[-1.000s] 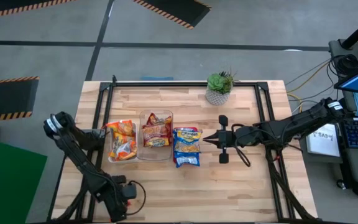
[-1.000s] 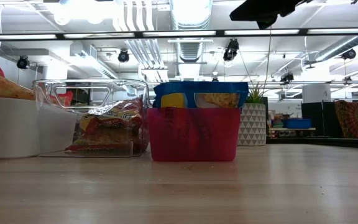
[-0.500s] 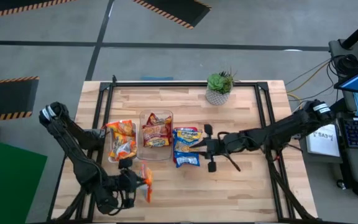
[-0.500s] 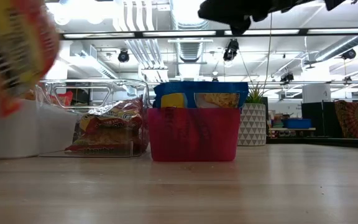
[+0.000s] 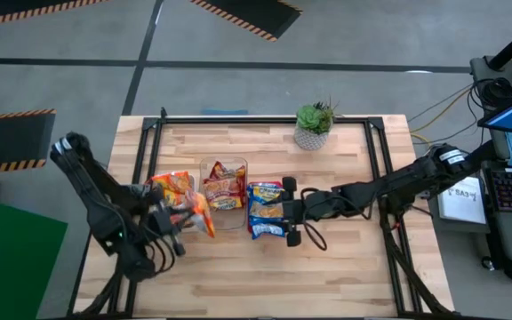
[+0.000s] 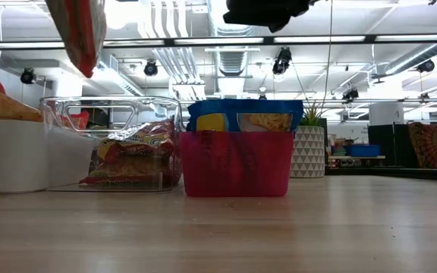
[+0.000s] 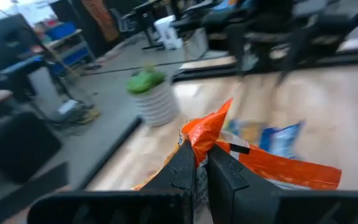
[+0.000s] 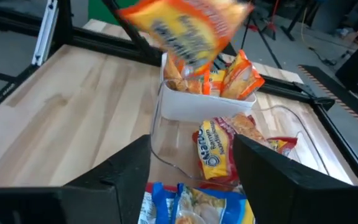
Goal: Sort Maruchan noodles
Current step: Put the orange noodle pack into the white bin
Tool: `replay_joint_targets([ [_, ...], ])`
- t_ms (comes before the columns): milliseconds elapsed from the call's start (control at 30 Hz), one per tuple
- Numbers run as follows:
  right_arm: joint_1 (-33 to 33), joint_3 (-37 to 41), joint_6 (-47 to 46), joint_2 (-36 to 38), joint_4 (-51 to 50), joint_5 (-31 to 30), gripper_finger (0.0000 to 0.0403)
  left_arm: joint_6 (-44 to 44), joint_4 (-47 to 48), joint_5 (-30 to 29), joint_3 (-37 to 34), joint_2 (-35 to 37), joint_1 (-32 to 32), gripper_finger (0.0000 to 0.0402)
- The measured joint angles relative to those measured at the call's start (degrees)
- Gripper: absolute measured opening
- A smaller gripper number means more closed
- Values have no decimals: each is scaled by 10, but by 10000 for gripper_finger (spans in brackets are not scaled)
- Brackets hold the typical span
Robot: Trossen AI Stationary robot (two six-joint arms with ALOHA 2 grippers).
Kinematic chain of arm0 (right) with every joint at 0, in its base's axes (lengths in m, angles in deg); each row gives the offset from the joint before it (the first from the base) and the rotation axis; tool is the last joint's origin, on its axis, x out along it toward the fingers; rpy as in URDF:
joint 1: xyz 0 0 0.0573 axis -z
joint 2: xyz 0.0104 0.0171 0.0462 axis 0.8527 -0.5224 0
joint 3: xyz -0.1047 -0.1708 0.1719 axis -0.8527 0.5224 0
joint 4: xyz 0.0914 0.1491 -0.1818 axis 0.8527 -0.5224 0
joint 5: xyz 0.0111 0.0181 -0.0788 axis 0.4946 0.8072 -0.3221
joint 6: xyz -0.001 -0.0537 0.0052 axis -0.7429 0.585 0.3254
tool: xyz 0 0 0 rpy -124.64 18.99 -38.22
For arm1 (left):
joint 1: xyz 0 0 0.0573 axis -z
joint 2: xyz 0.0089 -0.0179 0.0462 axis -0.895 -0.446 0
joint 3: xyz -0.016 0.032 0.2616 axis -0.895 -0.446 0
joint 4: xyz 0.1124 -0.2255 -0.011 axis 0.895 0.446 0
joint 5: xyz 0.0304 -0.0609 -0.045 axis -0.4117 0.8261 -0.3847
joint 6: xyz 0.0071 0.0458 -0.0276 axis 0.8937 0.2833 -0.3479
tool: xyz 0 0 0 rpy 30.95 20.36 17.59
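Orange noodle packet (image 5: 201, 216) pinched by corner in left claw (image 5: 188, 216), dangling; might be slipping before white tray (image 5: 160, 227); right claw (image 5: 288, 213) open, empty

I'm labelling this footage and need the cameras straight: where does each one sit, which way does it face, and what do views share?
High view: overhead, looking straight down; both arms, left gripper, right gripper.
Low view: table height, facing the red tray and clear tray; an arm's underside at top.
Left wrist view: on the left arm, looking past its fingers clamping the orange packet.
Right wrist view: on the right arm, open fingers, facing the white tray.
Shared: the orange packet shows in all views.
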Motion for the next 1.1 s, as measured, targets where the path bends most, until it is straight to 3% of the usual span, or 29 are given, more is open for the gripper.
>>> replay_joint_targets([
  [167,0,-7,-7,-3,-19,0,224,-84,167,14,-1,25,-29,3],
  [333,0,-4,-11,-3,-20,0,224,-175,294,87,-10,23,-42,4],
  [567,0,-4,-22,-3,-20,0,224,-265,301,123,-78,16,-44,6],
  [800,0,-4,-27,-3,-23,0,224,-375,301,85,-128,16,-47,7],
  [1100,0,-4,-31,-3,-29,0,224,-381,322,308,-100,16,-47,60],
])
